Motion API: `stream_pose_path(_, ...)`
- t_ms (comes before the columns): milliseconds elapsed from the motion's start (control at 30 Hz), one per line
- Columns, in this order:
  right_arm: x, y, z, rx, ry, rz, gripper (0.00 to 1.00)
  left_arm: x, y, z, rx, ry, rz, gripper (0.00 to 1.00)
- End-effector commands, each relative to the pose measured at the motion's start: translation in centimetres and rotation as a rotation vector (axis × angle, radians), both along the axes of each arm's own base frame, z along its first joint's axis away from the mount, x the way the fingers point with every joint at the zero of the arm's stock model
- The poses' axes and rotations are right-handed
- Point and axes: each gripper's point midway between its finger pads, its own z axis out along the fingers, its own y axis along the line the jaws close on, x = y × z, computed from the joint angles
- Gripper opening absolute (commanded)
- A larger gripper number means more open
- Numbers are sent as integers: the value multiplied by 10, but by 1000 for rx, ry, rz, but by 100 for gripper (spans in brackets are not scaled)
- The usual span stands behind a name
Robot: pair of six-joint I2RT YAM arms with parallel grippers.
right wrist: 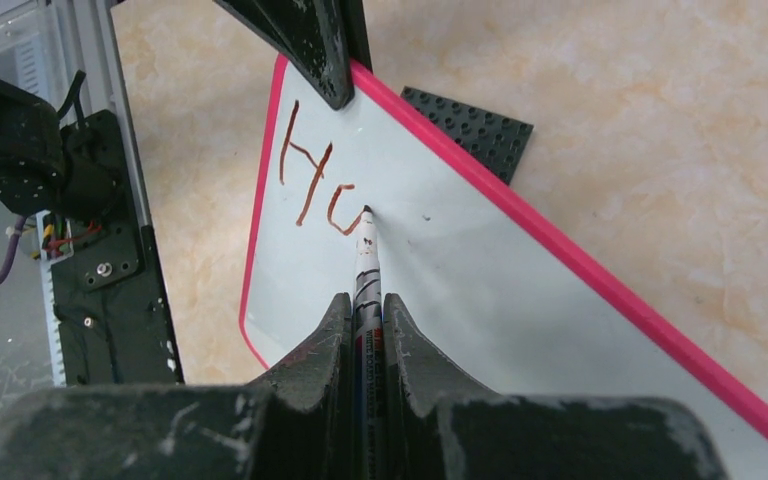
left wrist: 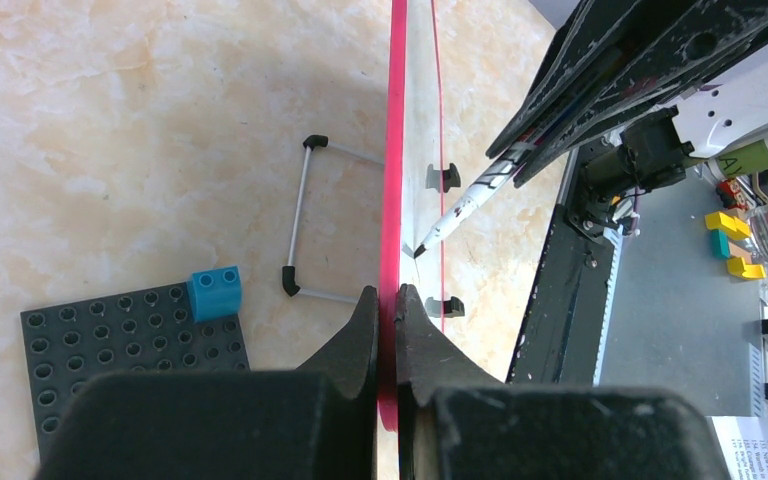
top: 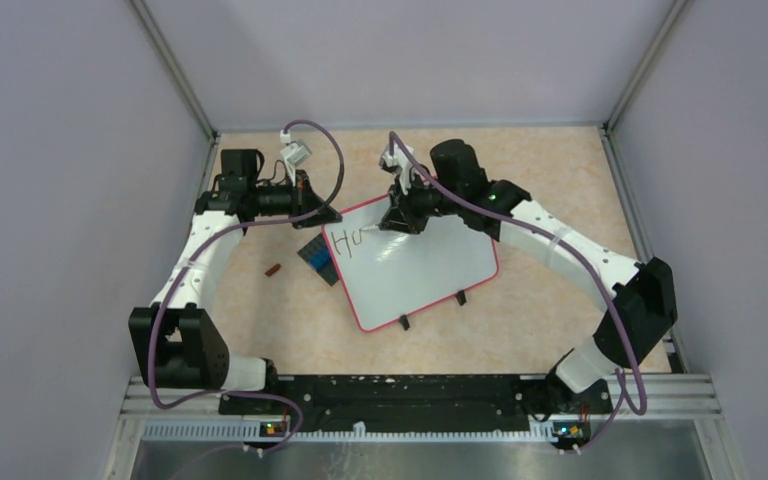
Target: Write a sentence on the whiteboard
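The whiteboard (top: pixel 430 270) sits in the middle of the bench (top: pixel 580 180), turned a bit crooked, between the two arms. The left jaws are squeezed tight on its pink frame (left wrist: pixel 396 200) at the far left corner, one finger on each side of the edge. The right jaws are over the far part of the board, closed on a marker (right wrist: pixel 367 265) that sticks straight out between them. The marker tip touches the white face right at the writing. The sentence (right wrist: pixel 310 185) is only begun: a big red-brown H and a round letter that is not closed. It sits near the board's far left corner, close to the left jaws. A dark bumpy plate (left wrist: pixel 130 350) with a small blue brick (left wrist: pixel 214 292) on it lies on the bench just beside the board's left edge. A tiny brown thing (top: pixel 273 269) lies further left.
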Motion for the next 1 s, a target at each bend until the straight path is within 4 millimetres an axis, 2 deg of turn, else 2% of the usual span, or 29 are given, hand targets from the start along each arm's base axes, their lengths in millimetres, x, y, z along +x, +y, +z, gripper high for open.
stream_pose_path(0, 16, 4, 29, 48, -83, -21, 0, -5, -3, -2, 12, -11, -8, 0)
stream_pose_path(200, 12, 11, 23, 42, -68, 2, 0, -5, -3, -2, 11, -10, -10, 0)
stream_pose_path(667, 6, 24, 25, 48, -69, 32, 0, -5, -2, -2, 14, -11, -7, 0)
stream_pose_path(800, -2, 22, 29, 55, -63, 55, 0, -4, -2, -2, 16, -9, -5, 0)
stream_pose_path(967, -9, 5, 36, 74, -38, 57, 0, -5, -2, 1, 22, -25, -3, 0)
